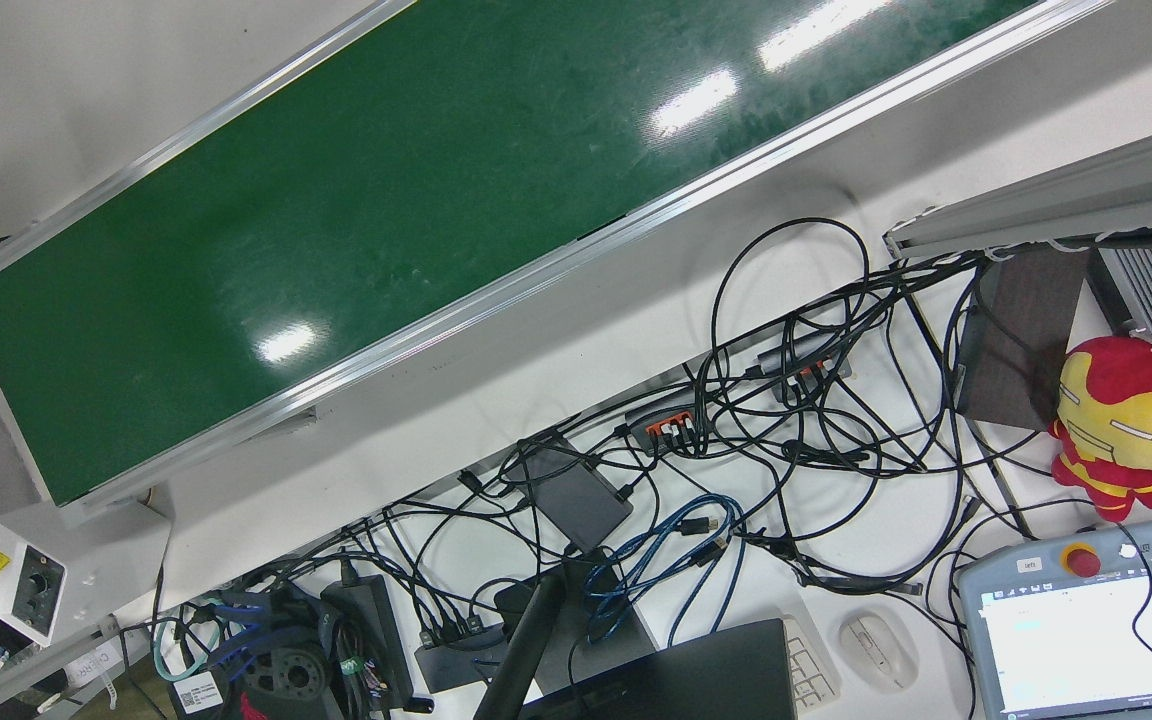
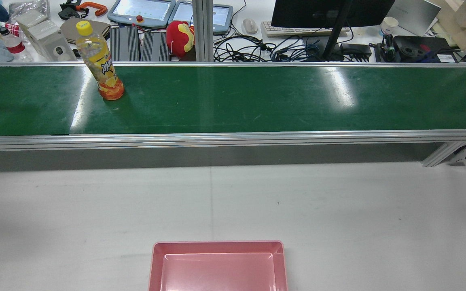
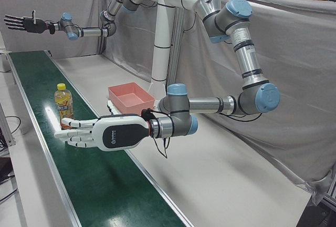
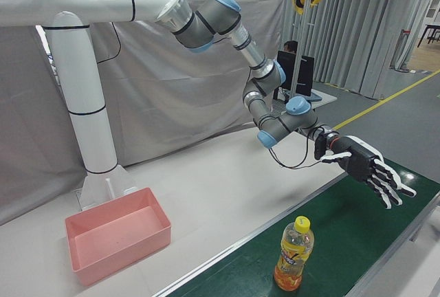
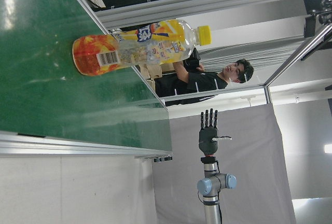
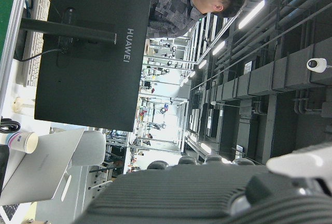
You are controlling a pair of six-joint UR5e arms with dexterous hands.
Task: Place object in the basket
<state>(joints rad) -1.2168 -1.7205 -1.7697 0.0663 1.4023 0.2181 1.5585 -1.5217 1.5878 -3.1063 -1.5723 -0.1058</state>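
Observation:
A yellow-capped orange drink bottle (image 2: 100, 60) stands upright on the green conveyor belt (image 2: 257, 97). It also shows in the left-front view (image 3: 63, 107), the right-front view (image 4: 293, 252) and the left hand view (image 5: 140, 47). My left hand (image 3: 100, 132) is open with flat, spread fingers and hovers over the belt a little short of the bottle; it also shows in the right-front view (image 4: 364, 166). My right hand (image 3: 23, 23) is open and held high over the far end of the belt. The pink basket (image 2: 217, 246) sits empty on the white table.
The belt's aluminium rail (image 2: 233, 137) runs between belt and table. Behind the belt is a desk with cables (image 1: 786, 420), a monitor (image 2: 330, 12), a red plush toy (image 2: 180, 38) and teach pendants. A person (image 5: 207, 79) stands beyond the belt.

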